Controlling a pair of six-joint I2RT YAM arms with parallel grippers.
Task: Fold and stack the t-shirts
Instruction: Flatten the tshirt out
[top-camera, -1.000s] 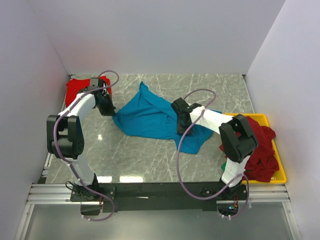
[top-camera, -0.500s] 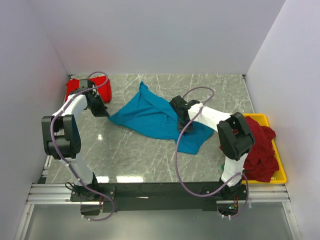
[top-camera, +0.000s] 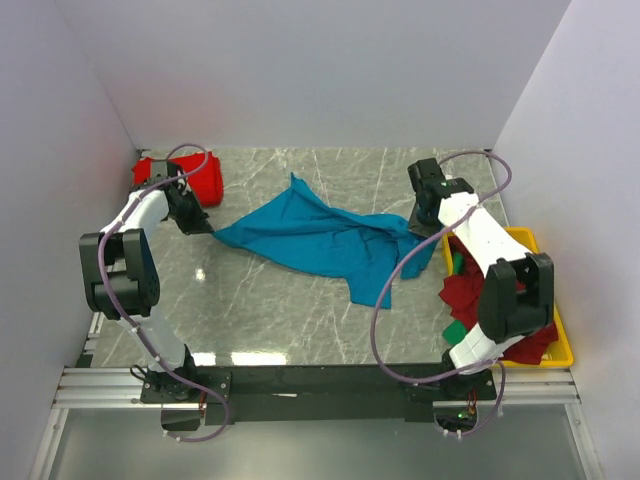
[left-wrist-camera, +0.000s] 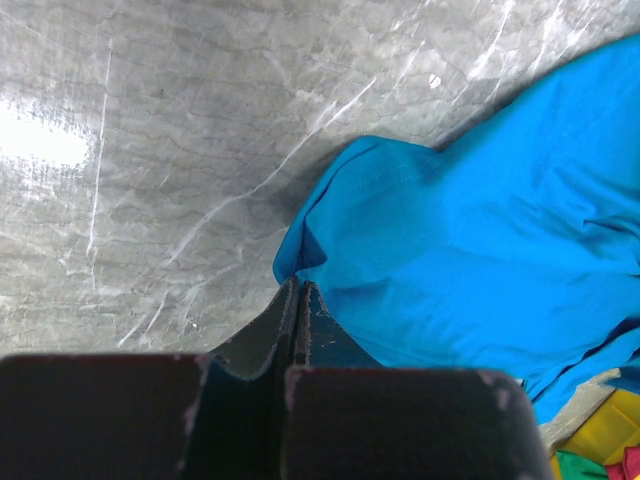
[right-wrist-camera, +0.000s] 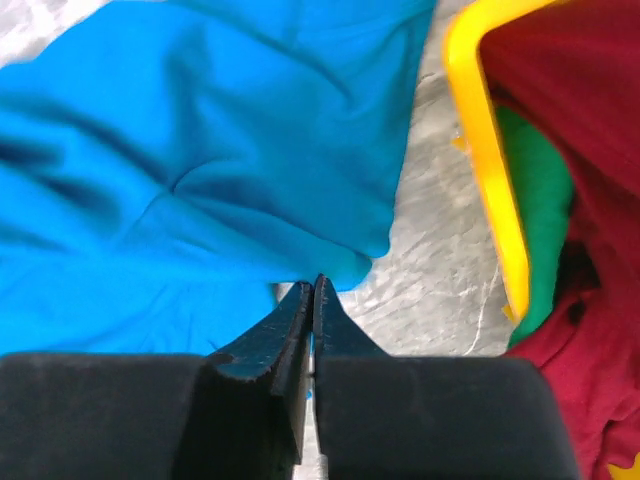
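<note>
Grey marble table (top-camera: 300, 320), white walls. My left gripper (top-camera: 204, 228) was clamped shut on the teal t-shirt (top-camera: 320, 240), at the corner far from the yellow tray (top-camera: 566, 352). My right gripper (top-camera: 418, 228) was shut on the corner beside that tray, evidently to stretch the cloth flat for folding.

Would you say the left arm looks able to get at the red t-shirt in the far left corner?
Probably yes: the red t-shirt lies just beyond the left tool, with nothing between them. That tool is shut on a corner of the teal t-shirt, so it would need to let go first.
</note>
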